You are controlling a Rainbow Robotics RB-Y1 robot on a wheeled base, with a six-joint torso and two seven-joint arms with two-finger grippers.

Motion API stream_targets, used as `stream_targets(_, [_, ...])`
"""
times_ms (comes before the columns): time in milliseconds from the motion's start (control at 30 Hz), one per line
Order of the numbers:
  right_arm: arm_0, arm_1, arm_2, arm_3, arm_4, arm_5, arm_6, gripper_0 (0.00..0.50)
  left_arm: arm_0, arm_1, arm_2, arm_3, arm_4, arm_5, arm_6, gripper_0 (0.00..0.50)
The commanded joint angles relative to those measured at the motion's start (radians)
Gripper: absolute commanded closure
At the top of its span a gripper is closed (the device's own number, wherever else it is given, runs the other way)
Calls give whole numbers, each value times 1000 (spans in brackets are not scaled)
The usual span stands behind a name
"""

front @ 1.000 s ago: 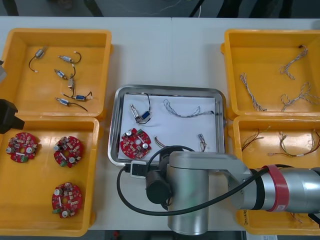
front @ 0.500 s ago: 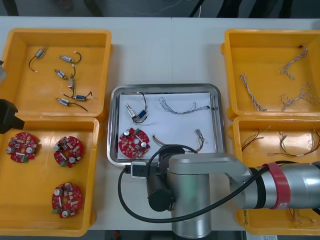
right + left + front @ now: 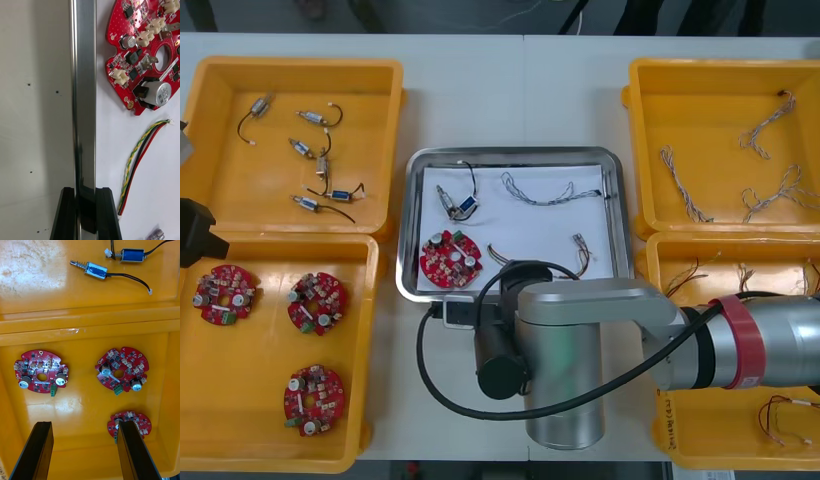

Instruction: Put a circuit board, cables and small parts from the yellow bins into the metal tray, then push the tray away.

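Observation:
The metal tray (image 3: 510,153), white inside, lies mid-table between the bins. It holds a red circuit board (image 3: 450,260), a blue and white cable (image 3: 537,192), a red and yellow cable (image 3: 505,252) and a small metal part (image 3: 457,205) with a black lead. My right arm (image 3: 570,350) reaches over the tray's near edge. In the right wrist view my right gripper (image 3: 85,189) is shut on the tray's rim (image 3: 83,93), beside the board (image 3: 146,56) and the cable (image 3: 140,157). My left gripper (image 3: 84,423) hangs open above the boards in the near left bin.
The far left yellow bin (image 3: 300,63) holds several small metal parts; the near left bin (image 3: 270,360) holds three circuit boards. Blue and white cables lie in the far right bin (image 3: 720,70), red and yellow ones in the near right bin (image 3: 655,290). Bare table lies beyond the tray.
The tray has slid away from me toward the table's far edge, my right arm following with its gripper on the near rim. The left arm has not moved.

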Motion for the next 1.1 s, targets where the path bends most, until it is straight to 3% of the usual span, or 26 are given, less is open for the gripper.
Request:
stream_targets(33, [-70,-10,14,31,-19,-13,-27,500,12,46,26,-6,-7,7,-25,0])
stream_targets(1100, [-246,31,17,209,-60,-56,-28,500,12,46,26,-6,-7,7,-25,0])
